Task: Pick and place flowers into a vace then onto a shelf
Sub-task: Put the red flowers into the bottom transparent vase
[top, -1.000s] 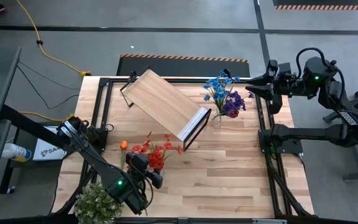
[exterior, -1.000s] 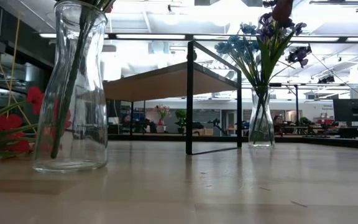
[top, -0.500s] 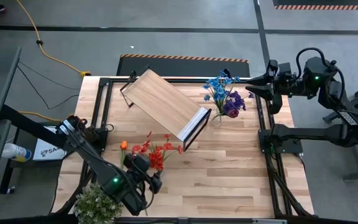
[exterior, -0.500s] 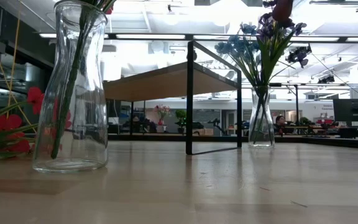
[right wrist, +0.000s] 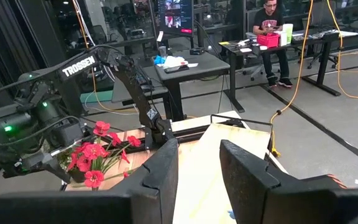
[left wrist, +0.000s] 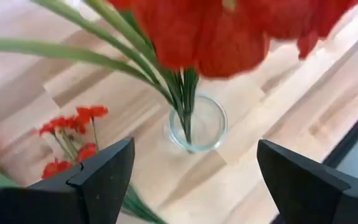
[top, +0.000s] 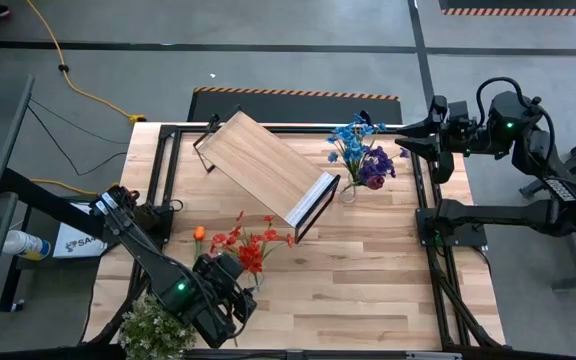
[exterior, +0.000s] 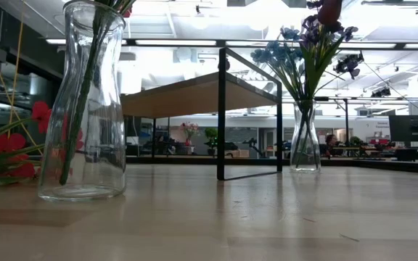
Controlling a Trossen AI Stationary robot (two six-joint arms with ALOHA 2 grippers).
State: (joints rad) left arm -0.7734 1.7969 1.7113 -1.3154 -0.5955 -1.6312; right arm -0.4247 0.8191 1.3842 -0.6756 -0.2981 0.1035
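Observation:
A clear glass vase (left wrist: 197, 124) stands on the wooden table near its front left. Red flowers (top: 251, 255) stand in it with their stems in its mouth. My left gripper (left wrist: 196, 149) hangs open above and just near of this vase (exterior: 85, 101), fingers wide apart, touching nothing. More red and orange flowers (top: 218, 238) lie loose on the table beside it. The shelf (top: 268, 168) stands at an angle at the table's far middle. A second vase with blue and purple flowers (top: 363, 160) stands right of it. My right gripper (top: 404, 140) waits open at the far right edge.
A bushy pale green plant (top: 153, 330) sits at the near left corner, under my left arm. A black frame (top: 163, 180) runs along the table's edges. In the right wrist view, a person (right wrist: 272, 31) sits at a desk in the room beyond.
My left gripper has drawn back from the vase toward the table's near left, while turning at the wrist. The vase and its red flowers have stayed where they were.

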